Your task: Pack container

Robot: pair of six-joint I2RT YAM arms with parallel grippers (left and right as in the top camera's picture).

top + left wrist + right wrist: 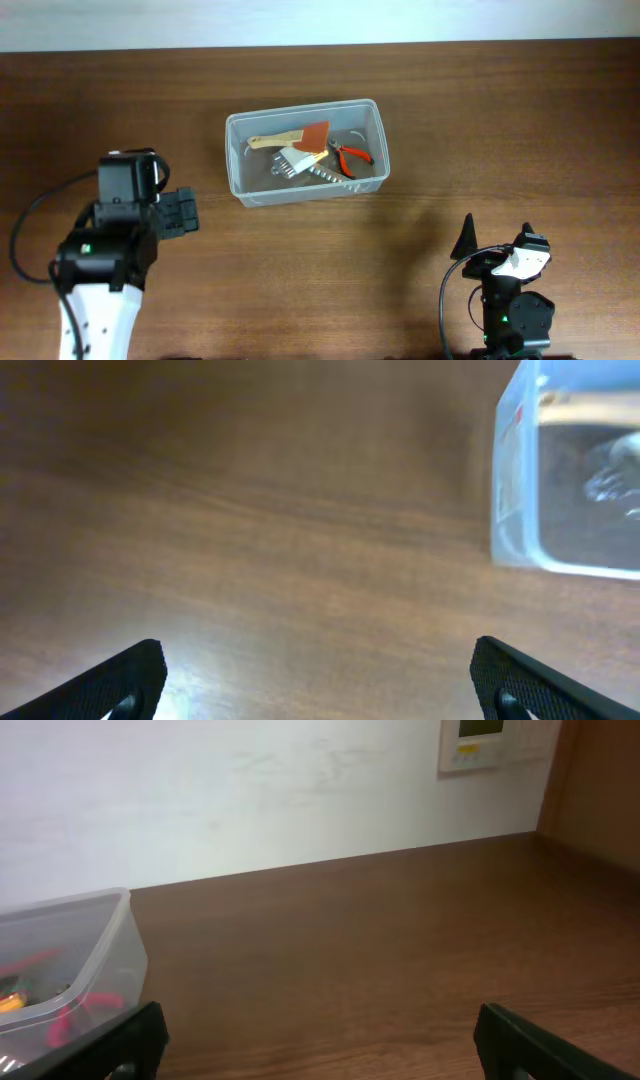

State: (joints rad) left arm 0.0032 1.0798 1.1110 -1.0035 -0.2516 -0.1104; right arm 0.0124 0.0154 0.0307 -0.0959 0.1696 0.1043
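Note:
The clear plastic container (240, 160) stands at the middle back of the brown table. Inside it lie red-handled pliers (352, 156), a wooden-handled scraper with a rust-coloured blade (300, 137) and a metal tool (300, 166). The container also shows in the left wrist view (510, 480) at the upper right and in the right wrist view (110, 945) at the far left. My left gripper (180, 213) is open and empty, left of the container and apart from it. My right gripper (495, 238) is open and empty at the front right.
A white wall (250, 790) with a wall-mounted control panel (480, 742) rises behind the table's back edge. Bare brown tabletop (420, 230) lies between the two arms.

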